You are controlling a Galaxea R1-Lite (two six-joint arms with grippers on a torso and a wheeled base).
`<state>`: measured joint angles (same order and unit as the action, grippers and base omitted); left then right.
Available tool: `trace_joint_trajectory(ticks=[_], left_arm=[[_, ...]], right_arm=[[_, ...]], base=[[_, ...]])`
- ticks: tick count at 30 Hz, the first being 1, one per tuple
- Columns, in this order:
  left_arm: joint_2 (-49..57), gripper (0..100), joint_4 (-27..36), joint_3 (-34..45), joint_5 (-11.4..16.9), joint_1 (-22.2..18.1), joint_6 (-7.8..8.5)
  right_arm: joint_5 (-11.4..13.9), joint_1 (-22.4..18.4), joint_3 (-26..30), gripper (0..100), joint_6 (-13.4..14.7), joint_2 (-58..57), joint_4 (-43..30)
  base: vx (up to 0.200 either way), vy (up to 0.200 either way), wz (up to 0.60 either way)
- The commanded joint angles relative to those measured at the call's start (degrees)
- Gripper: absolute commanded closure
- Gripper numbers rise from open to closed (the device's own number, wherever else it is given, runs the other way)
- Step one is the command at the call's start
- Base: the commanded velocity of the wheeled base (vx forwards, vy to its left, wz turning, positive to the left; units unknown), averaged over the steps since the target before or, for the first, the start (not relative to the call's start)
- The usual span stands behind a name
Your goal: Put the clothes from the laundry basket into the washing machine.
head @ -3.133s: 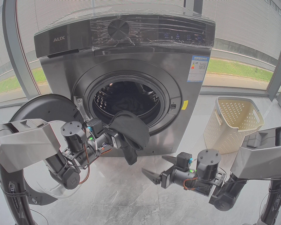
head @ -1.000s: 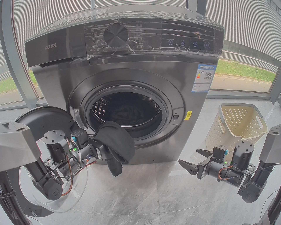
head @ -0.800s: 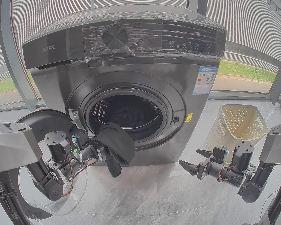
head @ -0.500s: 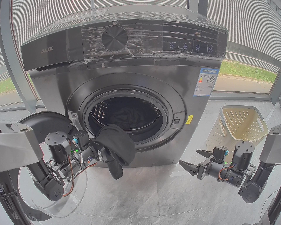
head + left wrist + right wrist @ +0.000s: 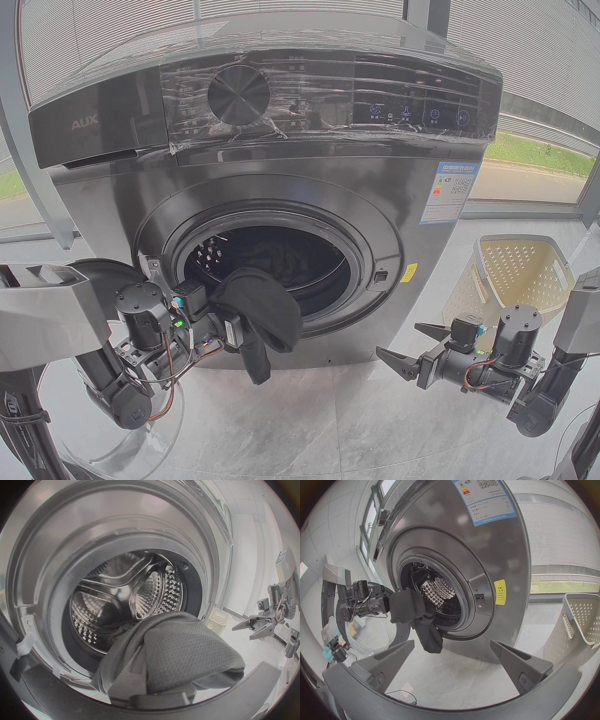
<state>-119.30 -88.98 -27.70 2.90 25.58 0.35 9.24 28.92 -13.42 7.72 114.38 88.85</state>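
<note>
The grey washing machine (image 5: 262, 181) stands in front with its round door swung open to the left. A dark garment (image 5: 265, 312) hangs over my left gripper (image 5: 245, 324), which is shut on it just below the lower left lip of the drum opening (image 5: 269, 262). The cloth (image 5: 175, 648) covers the fingers and droops toward the floor. More dark clothing (image 5: 281, 253) lies inside the drum. My right gripper (image 5: 397, 339) is open and holds nothing, low over the floor to the right of the machine, near the cream laundry basket (image 5: 525, 275).
The open door (image 5: 94, 275) with its clear bowl (image 5: 147, 425) sits behind and below my left arm. The basket (image 5: 581, 627) leans beside the machine's right corner, and no clothes show in it. Grey tiled floor (image 5: 325, 425) lies open between the arms.
The head camera has moved closer to the machine. My left gripper has carried the garment nearer to the drum's lip. My right arm swung right toward the basket.
</note>
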Motion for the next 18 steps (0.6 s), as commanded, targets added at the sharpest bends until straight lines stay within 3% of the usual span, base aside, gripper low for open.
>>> trace_joint_trajectory(ticks=[1, 4, 10, 13, 16, 18], left_arm=[[-5.51, 100, -0.14, -5.97, -2.81, 3.43, -0.35], [-7.62, 100, -0.05, -9.13, -2.11, 4.57, -1.85], [-14.65, 100, -0.05, -18.09, -1.67, 5.27, -2.81], [-18.16, 100, 0.3, -24.33, -2.64, 5.19, -4.13], [-22.29, 100, 1.18, -31.01, -3.08, 4.83, -4.31], [-25.02, 100, 2.58, -35.85, -4.92, 4.66, -4.31]], right_arm=[[-0.01, 1.23, 0.06, 0, 0.02, -0.04, 0.01], [-0.01, 1.67, 0.59, 0, 0.02, -0.13, 0.01], [-0.01, 2.46, 0.5, 0, 0.02, -0.74, 0.01], [-0.01, 2.46, 0.5, 0, 0.02, -0.83, 0.01], [-0.01, 2.37, 0.5, 0, 0.02, -0.83, 0.01], [-0.01, 2.46, 0.59, 0, 0.02, -0.83, 0.01]], base=[[0.0, 0.0, 0.0], [0.0, 0.0, 0.0], [0.0, 0.0, 0.0], [0.0, 0.0, 0.0], [0.0, 0.0, 0.0], [0.0, 0.0, 0.0]])
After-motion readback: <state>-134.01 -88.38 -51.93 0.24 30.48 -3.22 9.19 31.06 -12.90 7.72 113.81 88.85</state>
